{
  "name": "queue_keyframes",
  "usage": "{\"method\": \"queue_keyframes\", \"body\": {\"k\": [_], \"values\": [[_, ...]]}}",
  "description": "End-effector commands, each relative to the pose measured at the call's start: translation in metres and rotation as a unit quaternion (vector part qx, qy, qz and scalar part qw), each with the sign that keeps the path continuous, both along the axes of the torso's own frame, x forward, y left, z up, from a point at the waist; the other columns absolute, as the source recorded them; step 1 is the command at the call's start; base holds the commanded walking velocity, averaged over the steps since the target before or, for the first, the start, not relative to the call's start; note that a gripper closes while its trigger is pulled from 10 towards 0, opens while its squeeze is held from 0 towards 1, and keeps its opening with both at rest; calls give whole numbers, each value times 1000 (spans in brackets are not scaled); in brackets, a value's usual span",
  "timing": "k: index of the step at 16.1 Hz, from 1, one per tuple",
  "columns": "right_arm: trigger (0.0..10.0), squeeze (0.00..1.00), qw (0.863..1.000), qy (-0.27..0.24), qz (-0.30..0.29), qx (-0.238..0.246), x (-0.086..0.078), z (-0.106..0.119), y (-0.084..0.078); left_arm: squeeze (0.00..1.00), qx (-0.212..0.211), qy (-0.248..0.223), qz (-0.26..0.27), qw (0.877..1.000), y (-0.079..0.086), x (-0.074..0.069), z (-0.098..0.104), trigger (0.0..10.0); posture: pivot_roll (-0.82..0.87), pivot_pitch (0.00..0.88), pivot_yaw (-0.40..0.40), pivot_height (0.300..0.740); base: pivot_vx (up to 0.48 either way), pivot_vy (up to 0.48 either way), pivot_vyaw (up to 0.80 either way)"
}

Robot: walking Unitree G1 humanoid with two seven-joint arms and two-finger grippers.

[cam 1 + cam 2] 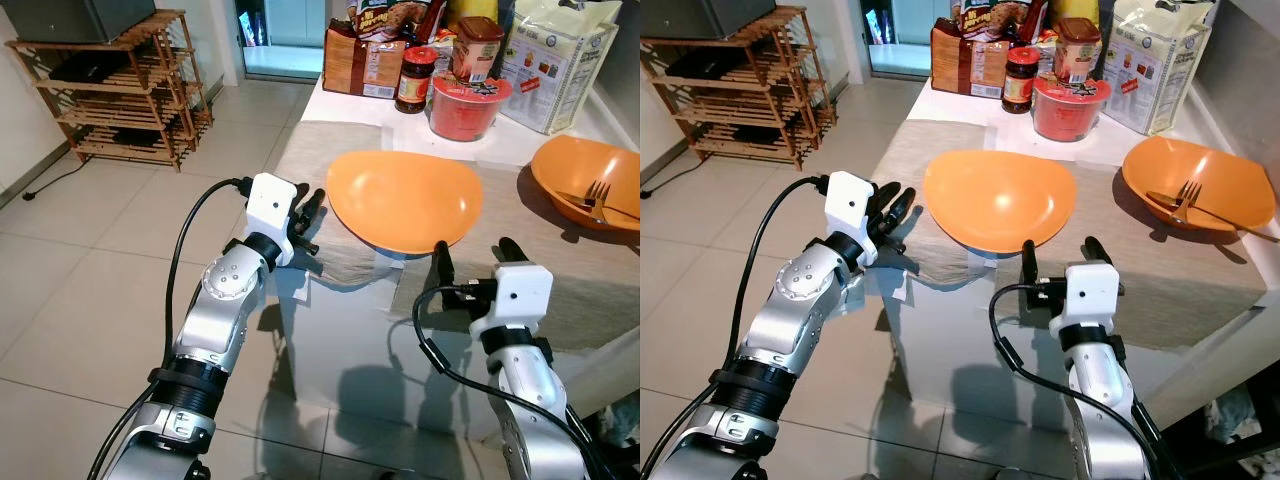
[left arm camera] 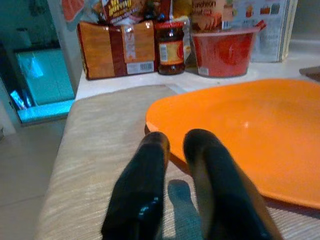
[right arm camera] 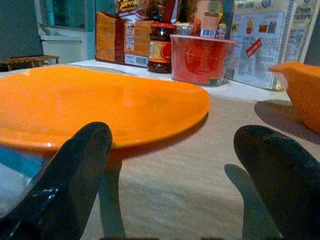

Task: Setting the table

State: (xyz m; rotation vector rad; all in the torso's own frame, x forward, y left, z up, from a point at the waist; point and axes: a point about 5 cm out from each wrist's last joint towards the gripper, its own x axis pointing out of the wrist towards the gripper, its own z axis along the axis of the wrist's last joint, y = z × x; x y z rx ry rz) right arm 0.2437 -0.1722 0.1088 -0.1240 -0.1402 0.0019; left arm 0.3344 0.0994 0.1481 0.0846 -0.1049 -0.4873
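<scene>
An orange plate (image 1: 405, 200) lies on the beige cloth (image 1: 310, 150) at the table's near edge. At the table's right stands an orange bowl (image 1: 580, 170) with a fork (image 1: 600, 192) in it. My left gripper (image 1: 311, 208) hovers just left of the plate's rim, shut with nothing held; its fingers (image 2: 145, 190) lie side by side over the cloth. My right gripper (image 1: 474, 248) is open in front of the plate's near rim, toward its right side. The plate (image 3: 100, 105) lies just beyond its spread fingertips.
Groceries crowd the table's far end: a red noodle cup (image 1: 468, 105), a jar (image 1: 415, 80), a brown packet (image 1: 360, 60) and a white bag (image 1: 555, 60). A wooden rack (image 1: 120, 90) stands on the tiled floor at the far left.
</scene>
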Motion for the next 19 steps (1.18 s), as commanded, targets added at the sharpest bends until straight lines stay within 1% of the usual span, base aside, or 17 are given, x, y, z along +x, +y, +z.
{"method": "queue_keyframes", "body": {"k": [1,2,4,5,7,11,12,14,16,18,19], "values": [[10000,0,1000,-7,-8,7,-2,4,-2,0,-3,-1,-4,1000,-1,3,1,0,-135,0,76,740,0,0,0],[10000,0,1000,-12,-16,3,-4,5,-3,0,-9,-3,-12,1000,-5,8,3,0,-148,0,89,740,0,0,0],[10000,0,1000,-14,-22,3,-5,6,-5,0,-11,-5,-15,1000,-8,10,5,0,-169,0,101,740,0,0,0],[10000,0,1000,-15,-27,3,-6,7,-7,0,-16,-4,-17,1000,-12,14,6,0,-176,0,99,740,0,0,0],[10000,0,1000,-12,-24,-8,-8,8,-9,0,-25,-3,-8,1000,-13,16,5,0,-187,0,80,740,0,0,0],[10000,0,1000,-11,-17,-13,-6,10,-9,0,-16,-2,0,1000,-12,17,1,0,-181,0,63,740,0,0,0],[10000,0,1000,-12,-11,-11,-4,11,-7,0,-6,-2,1,1000,-12,19,1,0,-174,0,58,740,0,0,0],[10000,0,1000,-11,-6,-6,0,13,-6,0,7,-21,-6,1000,-14,24,12,0,-155,0,54,740,0,0,0],[10000,0,1000,-10,-3,-4,2,12,-4,0,11,-36,-20,999,-17,27,21,0,-146,0,52,740,0,0,0],[10000,0,1000,-9,1,-2,4,12,-2,0,34,-47,-39,998,-22,29,29,0,-140,0,49,740,0,0,0],[10000,0,1000,-9,2,-1,5,12,-1,0,37,-46,-45,997,-23,30,30,4627,-139,0,48,740,0,0,0]]}}
